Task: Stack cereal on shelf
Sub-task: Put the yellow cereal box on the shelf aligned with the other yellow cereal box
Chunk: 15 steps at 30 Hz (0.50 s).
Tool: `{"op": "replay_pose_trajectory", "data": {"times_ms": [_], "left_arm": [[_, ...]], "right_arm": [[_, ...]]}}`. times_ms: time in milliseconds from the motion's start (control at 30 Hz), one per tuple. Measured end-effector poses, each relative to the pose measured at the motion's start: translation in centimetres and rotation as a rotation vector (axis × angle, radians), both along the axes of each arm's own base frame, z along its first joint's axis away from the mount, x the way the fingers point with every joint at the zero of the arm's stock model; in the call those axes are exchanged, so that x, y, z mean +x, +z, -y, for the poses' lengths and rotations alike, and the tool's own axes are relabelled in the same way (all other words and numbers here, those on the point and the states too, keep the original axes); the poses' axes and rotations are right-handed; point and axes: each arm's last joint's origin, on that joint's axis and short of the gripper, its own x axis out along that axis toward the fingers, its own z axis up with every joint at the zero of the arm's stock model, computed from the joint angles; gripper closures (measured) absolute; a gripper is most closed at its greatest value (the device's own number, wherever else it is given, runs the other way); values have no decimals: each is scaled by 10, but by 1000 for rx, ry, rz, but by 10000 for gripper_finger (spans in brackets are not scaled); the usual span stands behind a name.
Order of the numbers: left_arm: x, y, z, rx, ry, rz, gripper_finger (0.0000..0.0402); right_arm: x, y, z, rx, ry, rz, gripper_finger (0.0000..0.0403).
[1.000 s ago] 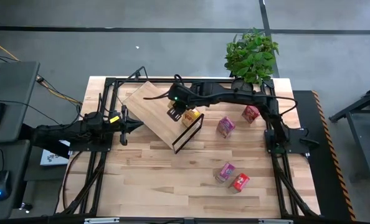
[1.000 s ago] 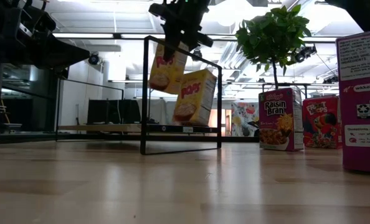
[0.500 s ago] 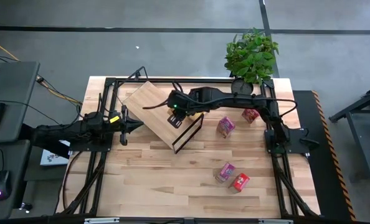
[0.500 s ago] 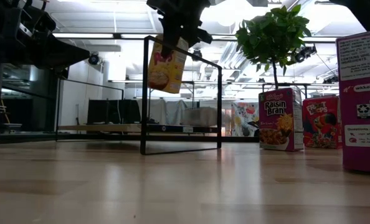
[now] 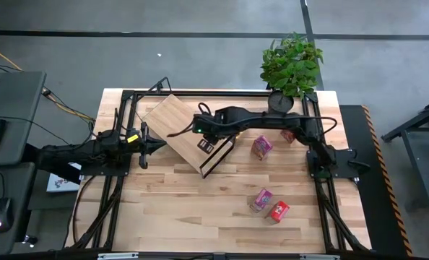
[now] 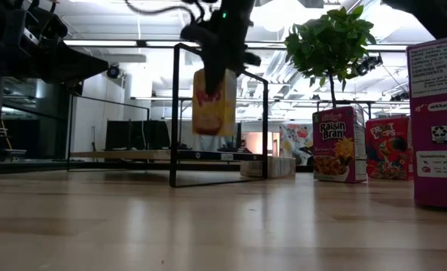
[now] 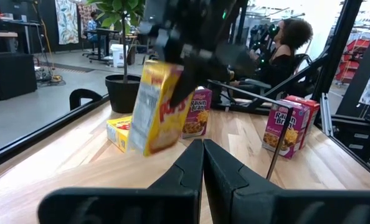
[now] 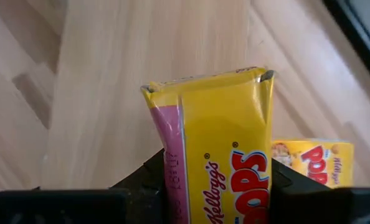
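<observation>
bright overhead glare, perhaps slight motion blur

The right arm reached across the table from its base, its right gripper (image 6: 214,53) hanging above the shelf (image 5: 172,126) board, fingers clamped on a yellow cereal box (image 6: 214,102) held clear of the board. The left arm was held raised beside the shelf, its left gripper (image 5: 154,146) closed and empty.
</observation>
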Motion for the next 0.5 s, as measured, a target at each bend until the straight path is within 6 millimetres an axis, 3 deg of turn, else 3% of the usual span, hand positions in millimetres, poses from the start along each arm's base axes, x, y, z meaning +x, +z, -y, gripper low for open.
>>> {"op": "replay_pose_trajectory", "data": {"times_ms": [167, 500], "left_arm": [[0, 0, 0, 0, 2, 0, 398], [0, 0, 0, 0, 3, 0, 398]], "right_arm": [[8, -25, -1, 50, -3, -61, 279], [8, -27, 0, 66, -33, -70, 279]]}}
